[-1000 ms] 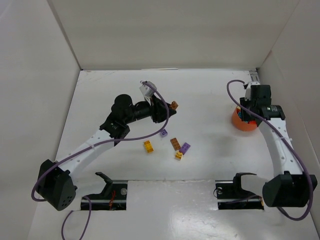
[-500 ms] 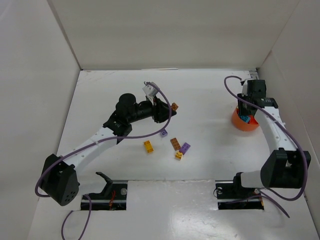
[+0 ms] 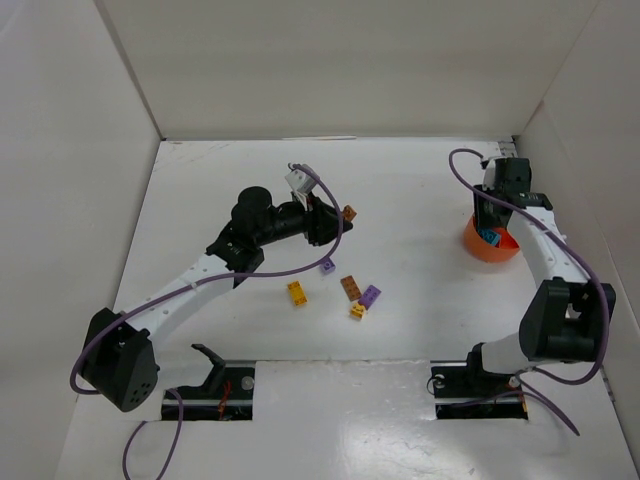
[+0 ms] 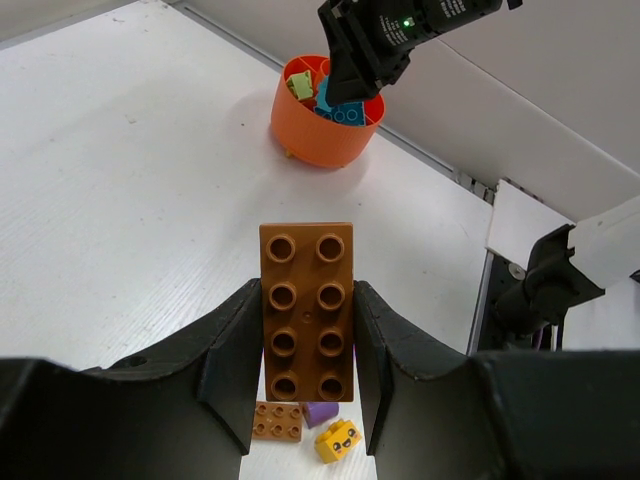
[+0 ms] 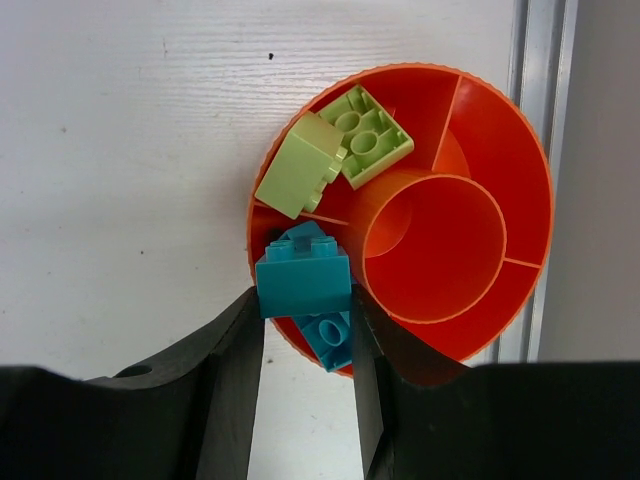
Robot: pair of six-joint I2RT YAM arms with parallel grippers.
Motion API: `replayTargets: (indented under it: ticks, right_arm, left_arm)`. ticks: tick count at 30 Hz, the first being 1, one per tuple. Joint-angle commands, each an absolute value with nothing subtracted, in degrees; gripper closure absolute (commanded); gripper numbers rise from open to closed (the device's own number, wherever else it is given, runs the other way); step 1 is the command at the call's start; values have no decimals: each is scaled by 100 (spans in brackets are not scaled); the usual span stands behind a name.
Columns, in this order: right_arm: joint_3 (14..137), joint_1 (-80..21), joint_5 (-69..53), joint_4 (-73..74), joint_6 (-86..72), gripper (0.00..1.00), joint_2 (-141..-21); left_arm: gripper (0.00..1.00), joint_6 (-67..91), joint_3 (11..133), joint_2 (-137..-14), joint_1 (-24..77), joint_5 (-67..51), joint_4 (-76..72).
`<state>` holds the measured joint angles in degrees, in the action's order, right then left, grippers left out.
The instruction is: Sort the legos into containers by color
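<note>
My left gripper (image 4: 307, 300) is shut on a long brown lego (image 4: 307, 310), held above the middle of the table. Below it lie a small brown lego (image 4: 277, 420), a purple one (image 4: 320, 412) and a yellow one with a face (image 4: 338, 440). My right gripper (image 5: 305, 300) is shut on a teal lego (image 5: 303, 283) over the near-left rim of the orange container (image 5: 500, 170). A second teal lego (image 5: 330, 340) lies in the compartment under it. Two pale green legos (image 5: 298, 165) (image 5: 365, 135) fill the adjoining compartment.
Loose legos lie mid-table: purple (image 3: 327, 265), yellow-orange (image 3: 297, 292), brown (image 3: 351, 286), purple (image 3: 371, 295), yellow (image 3: 358, 311). The container (image 3: 490, 247) stands by the right wall. White walls enclose the table on three sides. A metal rail (image 5: 545, 60) runs just beyond the container.
The right gripper has shifted slightly back over the container, still holding the teal lego. The left arm moved a little to the right with the brown lego, then held still.
</note>
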<state>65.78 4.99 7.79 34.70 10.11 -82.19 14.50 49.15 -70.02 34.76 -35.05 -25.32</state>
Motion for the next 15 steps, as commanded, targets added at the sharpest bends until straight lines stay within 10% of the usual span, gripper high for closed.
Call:
replayTargets:
  ticks: [1,15]
  right_arm:
    - [6609,571,615,3076,861,100,-8235]
    - [6231,624,976,3199,352,100,-8402]
  left_arm:
    - [100,1380,5036,-6882,3454,-3524,-2585]
    - [100,1327,4983,-6715,3454,-3472,-2479]
